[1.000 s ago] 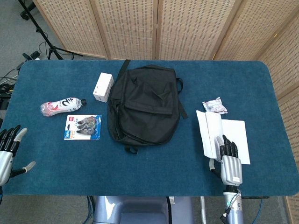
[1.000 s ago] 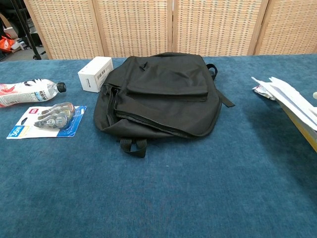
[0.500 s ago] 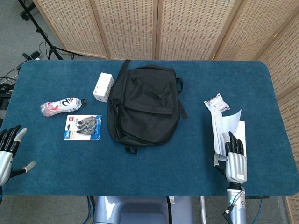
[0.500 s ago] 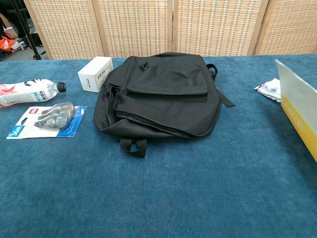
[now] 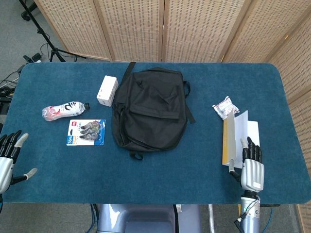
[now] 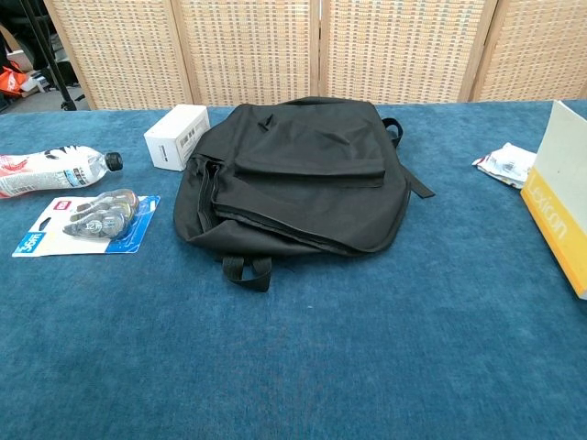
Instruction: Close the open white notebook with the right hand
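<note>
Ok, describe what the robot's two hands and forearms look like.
The right hand has a light grey, ribbed metallic back and black fingers. Its wrist narrows to a grey-blue cylindrical forearm with thin cables running alongside. The left hand, partly cut off by the frame edge, shows black fingers, a pale grey thumb and a silver-grey body. No markings are legible.

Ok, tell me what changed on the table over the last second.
The white notebook's left cover swung up and over toward its right side; it now stands nearly upright. The right hand shifted right beside it. The backpack, bottle and left hand stayed put.
</note>
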You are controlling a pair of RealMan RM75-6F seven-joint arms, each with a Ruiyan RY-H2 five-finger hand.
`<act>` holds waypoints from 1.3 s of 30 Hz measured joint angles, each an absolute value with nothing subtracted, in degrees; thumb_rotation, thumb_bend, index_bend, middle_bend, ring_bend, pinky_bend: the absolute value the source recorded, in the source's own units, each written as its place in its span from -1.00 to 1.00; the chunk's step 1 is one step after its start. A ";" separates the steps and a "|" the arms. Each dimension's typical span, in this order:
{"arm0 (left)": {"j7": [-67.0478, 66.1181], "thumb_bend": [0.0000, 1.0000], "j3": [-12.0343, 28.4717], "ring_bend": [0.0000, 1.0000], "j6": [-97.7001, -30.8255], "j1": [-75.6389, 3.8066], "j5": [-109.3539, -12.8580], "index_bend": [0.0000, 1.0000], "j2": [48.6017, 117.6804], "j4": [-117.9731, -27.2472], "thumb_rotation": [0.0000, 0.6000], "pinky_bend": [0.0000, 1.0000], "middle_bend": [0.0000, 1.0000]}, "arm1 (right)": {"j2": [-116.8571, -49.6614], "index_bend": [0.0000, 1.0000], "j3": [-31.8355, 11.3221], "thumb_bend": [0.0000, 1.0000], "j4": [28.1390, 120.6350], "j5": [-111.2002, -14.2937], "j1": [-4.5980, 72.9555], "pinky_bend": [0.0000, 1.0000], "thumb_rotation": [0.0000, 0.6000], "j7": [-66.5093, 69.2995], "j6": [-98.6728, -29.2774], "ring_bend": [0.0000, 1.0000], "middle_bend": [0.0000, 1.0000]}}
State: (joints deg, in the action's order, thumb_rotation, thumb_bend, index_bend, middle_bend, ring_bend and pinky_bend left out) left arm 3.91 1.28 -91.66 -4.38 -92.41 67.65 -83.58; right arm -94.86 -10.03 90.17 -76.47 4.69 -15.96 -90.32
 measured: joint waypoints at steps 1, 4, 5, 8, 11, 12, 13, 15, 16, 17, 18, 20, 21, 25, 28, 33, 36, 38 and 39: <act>3.95 -0.87 1.29 -1.00 -91.69 -4.37 -92.41 -1.00 67.64 -83.58 0.84 -1.00 -1.00 | -94.85 -1.00 -10.04 0.11 90.15 -76.41 4.60 -1.00 1.00 -15.88 -90.41 -1.00 -1.00; 4.20 -0.87 1.35 -1.00 -91.87 -4.30 -92.36 -1.00 67.56 -83.56 0.84 -1.00 -1.00 | -94.74 -1.00 -10.12 0.13 89.90 -76.24 4.02 -1.00 1.00 -15.41 -91.23 -1.00 -1.00; 4.21 -0.87 1.35 -1.00 -91.83 -4.30 -92.35 -1.00 67.55 -83.54 0.84 -1.00 -1.00 | -94.71 -1.00 -10.15 0.13 89.80 -76.21 3.87 -1.00 1.00 -15.21 -91.41 -1.00 -1.00; 4.21 -0.87 1.34 -1.00 -91.85 -4.30 -92.38 -1.00 67.53 -83.55 0.84 -1.00 -1.00 | -94.65 -1.00 -10.60 0.14 89.54 -75.75 3.59 -1.00 1.00 -15.01 -91.82 -1.00 -1.00; 4.26 -0.87 1.39 -1.00 -92.02 -4.24 -92.39 -1.00 67.51 -83.57 0.84 -1.00 -1.00 | -94.61 -1.00 -11.10 0.14 89.25 -75.00 3.43 -1.00 1.00 -14.81 -91.88 -1.00 -1.00; 4.27 -0.87 1.39 -1.00 -92.03 -4.24 -92.40 -1.00 67.51 -83.57 0.84 -1.00 -1.00 | -94.56 -1.00 -11.26 0.14 89.15 -74.65 3.39 -1.00 1.00 -14.70 -91.78 -1.00 -1.00; 4.26 -0.87 1.38 -1.00 -92.03 -4.24 -92.41 -1.00 67.51 -83.57 0.84 -1.00 -1.00 | -94.53 -1.00 -11.40 0.14 89.06 -74.39 3.36 -1.00 1.00 -14.63 -91.70 -1.00 -1.00; 4.22 -0.87 1.38 -1.00 -92.04 -4.24 -92.43 -1.00 67.52 -83.58 0.84 -1.00 -1.00 | -94.51 -1.00 -11.79 0.14 88.77 -73.79 3.31 -1.00 1.00 -14.55 -91.59 -1.00 -1.00; 4.23 -0.87 1.39 -1.00 -92.05 -4.24 -92.43 -1.00 67.53 -83.57 0.84 -1.00 -1.00 | -94.51 -1.00 -11.93 0.14 88.65 -73.56 3.29 -1.00 1.00 -14.53 -91.55 -1.00 -1.00; 4.24 -0.87 1.39 -1.00 -92.08 -4.23 -92.45 -1.00 67.53 -83.57 0.84 -1.00 -1.00 | -94.51 -1.00 -12.06 0.14 88.56 -73.34 3.28 -1.00 1.00 -14.51 -91.50 -1.00 -1.00; 4.24 -0.87 1.38 -1.00 -92.10 -4.22 -92.46 -1.00 67.53 -83.56 0.84 -1.00 -1.00 | -94.49 -1.00 -12.24 0.14 88.46 -73.07 3.25 -1.00 1.00 -14.46 -91.45 -1.00 -1.00; 4.28 -0.87 1.43 -1.00 -92.19 -4.21 -92.47 -1.00 67.54 -83.53 0.84 -1.00 -1.00 | -94.47 -1.00 -12.50 0.14 88.28 -72.88 3.20 -1.00 1.00 -14.42 -91.55 -1.00 -1.00; 4.31 -0.86 1.44 -1.00 -92.22 -4.20 -92.47 -1.00 67.55 -83.53 0.84 -1.00 -1.00 | -94.44 -1.00 -12.66 0.14 88.11 -72.80 3.16 -1.00 1.00 -14.42 -91.73 -1.00 -1.00; 4.32 -0.87 1.46 -1.00 -92.26 -4.15 -92.41 -1.00 67.57 -83.50 0.84 -1.00 -1.00 | -93.96 -1.00 -13.14 0.14 87.76 -72.66 2.99 -1.00 1.00 -14.07 -92.17 -1.00 -1.00; 4.31 -0.87 1.45 -1.00 -92.26 -4.15 -92.42 -1.00 67.53 -83.56 0.84 -1.00 -1.00 | -93.69 -1.00 -13.49 0.12 87.57 -72.54 2.88 -1.00 1.00 -14.05 -92.52 -1.00 -1.00; 4.28 -0.87 1.44 -1.00 -92.34 -4.13 -92.51 -1.00 67.55 -83.57 0.84 -1.00 -1.00 | -93.03 -1.00 -13.64 -0.06 87.42 -72.30 2.73 -1.00 1.00 -13.94 -92.48 -1.00 -1.00; 4.26 -0.87 1.44 -1.00 -92.42 -4.10 -92.55 -1.00 67.57 -83.59 0.84 -1.00 -1.00 | -92.94 -1.00 -13.63 -0.14 87.20 -72.26 2.73 -1.00 1.00 -13.86 -92.38 -1.00 -1.00; 4.28 -0.87 1.47 -1.00 -92.48 -4.08 -92.54 -1.00 67.58 -83.57 0.84 -1.00 -1.00 | -92.85 -1.00 -13.61 -0.21 87.24 -72.15 2.73 -1.00 1.00 -13.83 -92.25 -1.00 -1.00; 4.29 -0.87 1.47 -1.00 -92.46 -4.08 -92.52 -1.00 67.57 -83.57 0.84 -1.00 -1.00 | -92.83 -1.00 -13.65 -0.25 87.17 -72.17 2.74 -1.00 1.00 -13.84 -92.30 -1.00 -1.00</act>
State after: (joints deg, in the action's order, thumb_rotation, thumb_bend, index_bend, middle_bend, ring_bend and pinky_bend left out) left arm 4.29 1.47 -92.46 -4.08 -92.52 67.57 -83.57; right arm -92.83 -13.65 87.17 -72.17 2.74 -13.84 -92.30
